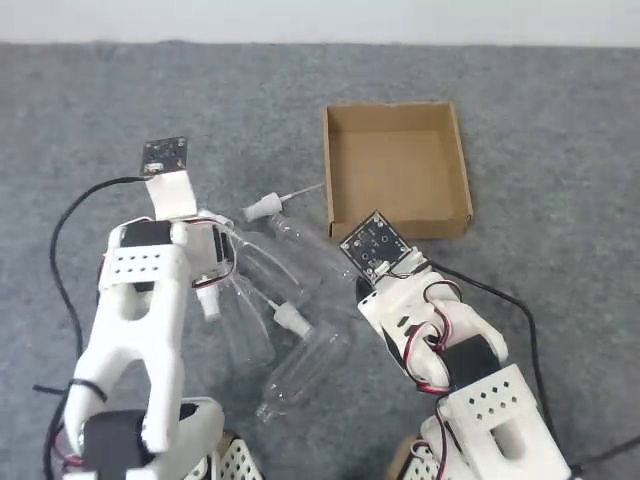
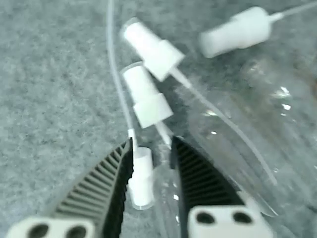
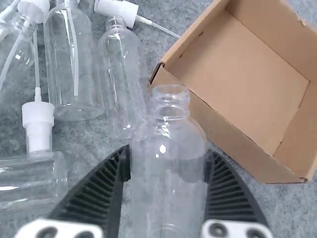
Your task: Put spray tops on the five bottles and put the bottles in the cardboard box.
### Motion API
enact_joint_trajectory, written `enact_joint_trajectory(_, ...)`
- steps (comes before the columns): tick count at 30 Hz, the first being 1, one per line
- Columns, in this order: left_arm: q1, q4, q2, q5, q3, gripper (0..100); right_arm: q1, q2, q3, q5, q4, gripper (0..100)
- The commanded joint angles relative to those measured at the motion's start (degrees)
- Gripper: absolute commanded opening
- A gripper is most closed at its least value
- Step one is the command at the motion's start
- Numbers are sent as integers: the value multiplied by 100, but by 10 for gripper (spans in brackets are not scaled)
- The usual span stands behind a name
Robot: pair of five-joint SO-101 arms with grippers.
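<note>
Two white arms work side by side, the left arm (image 1: 140,300) and the right arm (image 1: 440,340). The single cardboard box (image 1: 395,170) sits open-topped beyond the right arm.

I count five clear bottles, all outside the box. The right gripper (image 3: 167,152) is clamped on the held bottle (image 3: 168,144), with both jaws pressed to its sides and its uncapped neck just beside the box's near corner. Next to it lies an open-necked bottle (image 3: 121,74), then a third bottle (image 3: 74,64) with a thin tube showing through it. A fourth bottle (image 3: 10,44) is at the far side of that row. A fifth, the crosswise bottle (image 3: 25,178), lies nearest the right arm.

The left wrist view shows four spray tops together. The left gripper (image 2: 151,144) has its jaws parted above the nearest spray top (image 2: 141,178), which lies on the carpet. The second spray top (image 2: 146,101), third spray top (image 2: 151,47) and fourth spray top (image 2: 237,32) lie loose beyond it. In the right wrist view a loose top (image 3: 116,9) lies at the open-necked bottle's mouth. Another top (image 3: 37,124) lies just beside the crosswise bottle.

Everything rests on grey carpet (image 1: 540,120), and a pale wall (image 1: 320,20) edges its far side.
</note>
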Motion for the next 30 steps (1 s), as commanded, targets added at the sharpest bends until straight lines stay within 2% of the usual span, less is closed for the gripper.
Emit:
enact_joint_trajectory(1,-149,-237,158,53,-321,167,84,-198,-88,-9,-110,115)
enact_joint_trajectory(24,-114,-747,2251,290,-1411,165,84,-189,-88,-9,-101,115)
enact_joint_trajectory(30,-114,-738,2426,264,-1543,82,84,-180,-88,-9,-101,115)
